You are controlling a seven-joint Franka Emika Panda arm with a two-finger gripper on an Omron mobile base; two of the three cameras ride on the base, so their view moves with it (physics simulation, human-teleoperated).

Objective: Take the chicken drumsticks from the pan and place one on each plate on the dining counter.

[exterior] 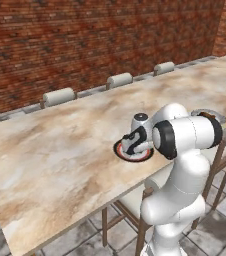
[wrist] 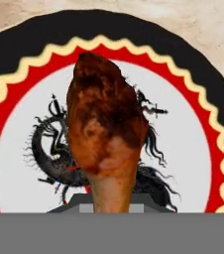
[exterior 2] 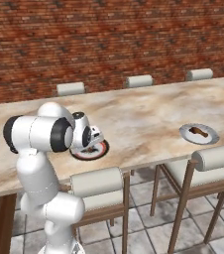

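Note:
My gripper point(wrist: 111, 202) is shut on the thin bone end of a golden-brown chicken drumstick point(wrist: 104, 124). It hangs close over the white plate with the dark and red ring point(wrist: 34, 34), and I cannot tell whether it touches it. In the base views the gripper point(exterior: 133, 148) point(exterior 2: 91, 145) points down at this plate point(exterior: 119, 151) point(exterior 2: 103, 148), near the front edge of the dining counter point(exterior: 55, 150) point(exterior 2: 143, 111). Further right, a second drumstick point(exterior 2: 199, 131) lies on the greyish plate point(exterior 2: 209, 137) point(exterior: 208, 114). The pan is out of view.
Padded chairs stand along the near side of the counter point(exterior 2: 96, 184) point(exterior 2: 218, 157). More chair backs line the far side point(exterior: 58, 96) point(exterior 2: 139, 80). A red brick wall point(exterior: 85, 35) closes the back, and the floor is tiled point(exterior 2: 143, 233).

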